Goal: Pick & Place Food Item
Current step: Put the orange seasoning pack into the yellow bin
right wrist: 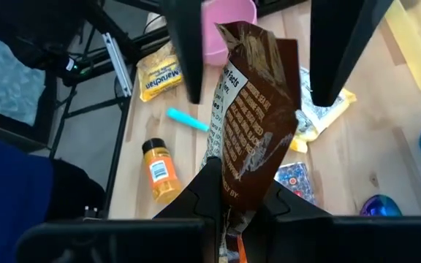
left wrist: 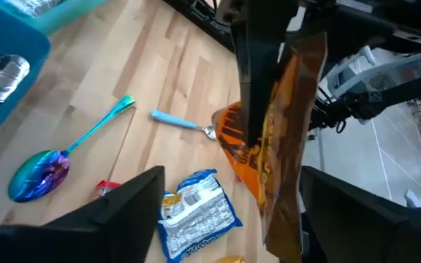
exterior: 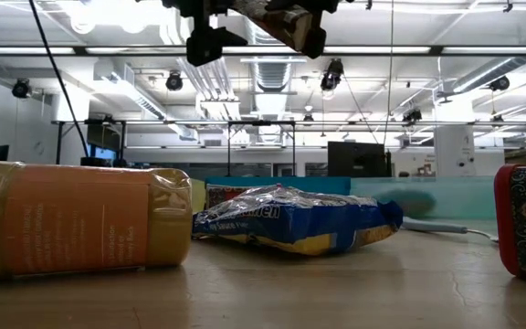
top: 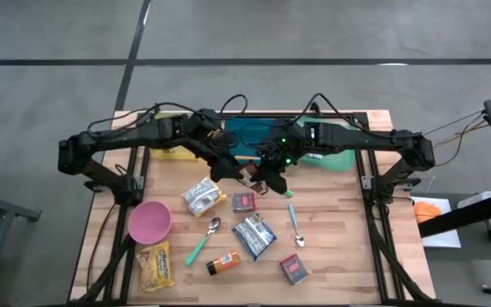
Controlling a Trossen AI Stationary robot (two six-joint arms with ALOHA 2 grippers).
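Observation:
A brown and orange snack bag (right wrist: 258, 95) hangs in the air over the middle of the table, with my right gripper (right wrist: 243, 186) shut on it. My left gripper (left wrist: 232, 179) is open; its two fingers (right wrist: 185, 51) stand on either side of the bag's free end without touching it. In the high view the two grippers meet in front of the teal tray, left gripper (top: 233, 169) and right gripper (top: 269, 175), with the bag (top: 250, 176) between them. In the low view the bag (exterior: 286, 23) shows at the top, well above the table. My right gripper pinches the bag's near end (right wrist: 241, 196) between its two fingers. The fingers slant down from the table's right side. The bag sticks out past the fingertips toward the left gripper, crumpled and lifted clear of the table.
A teal tray (top: 254, 132) and a yellow container (top: 170, 152) stand at the far edge. Under and in front of the grippers lie silver packets (top: 203, 198), a blue packet (top: 253, 234), small boxes (top: 244, 202), spoons (top: 296, 223), a spice bottle (top: 223, 263), a pink bowl (top: 149, 222) and a yellow packet (top: 156, 266).

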